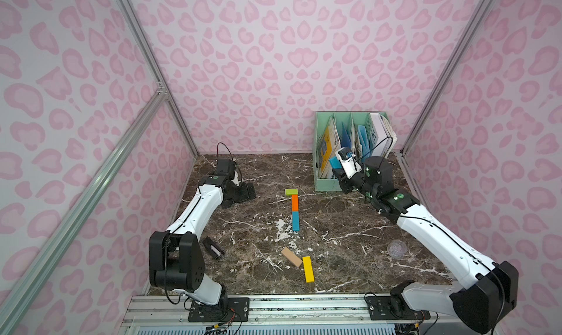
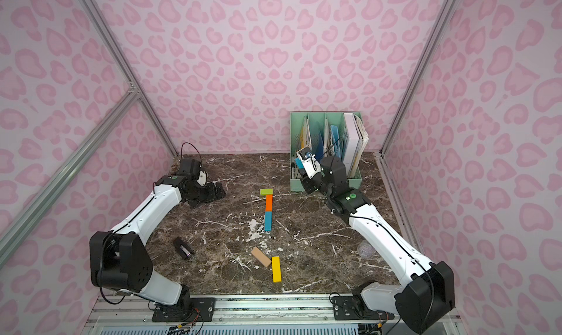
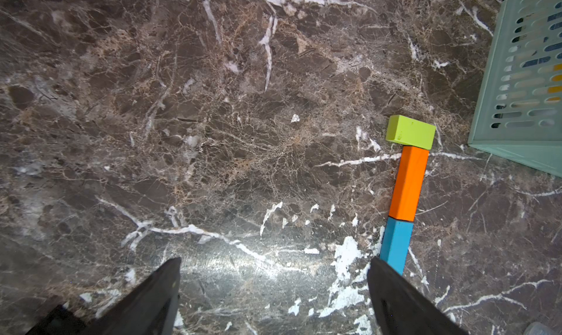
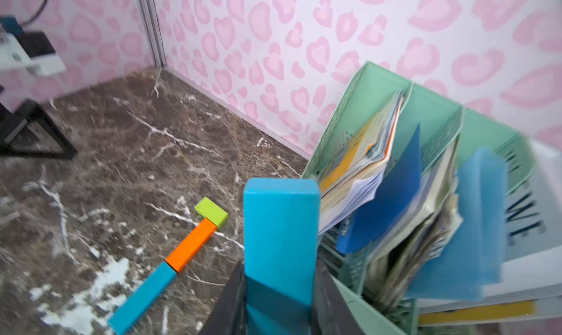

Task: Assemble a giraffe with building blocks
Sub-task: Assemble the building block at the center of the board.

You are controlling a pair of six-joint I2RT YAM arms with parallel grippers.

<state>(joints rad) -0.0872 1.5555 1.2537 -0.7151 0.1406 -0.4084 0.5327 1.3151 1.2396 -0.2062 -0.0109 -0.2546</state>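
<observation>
Giraffe [image 1: 294, 207] so far lies mid-counter [image 1: 349, 224] as a green, orange and teal row, apart from both jaws. Left jaws gape wide and empty, low beside it. Right jaws are clamped on the second teal block [image 4: 281, 227], held up by the file rack [image 1: 327, 185]. Tan block [image 1: 291, 257] and yellow block [image 1: 308, 269] lie together nearer the front.

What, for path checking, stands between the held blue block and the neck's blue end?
Nothing visible: bare marble lies between the held blue block in the right gripper and the laid blue block. Tan block and yellow block lie nearer the front.
</observation>
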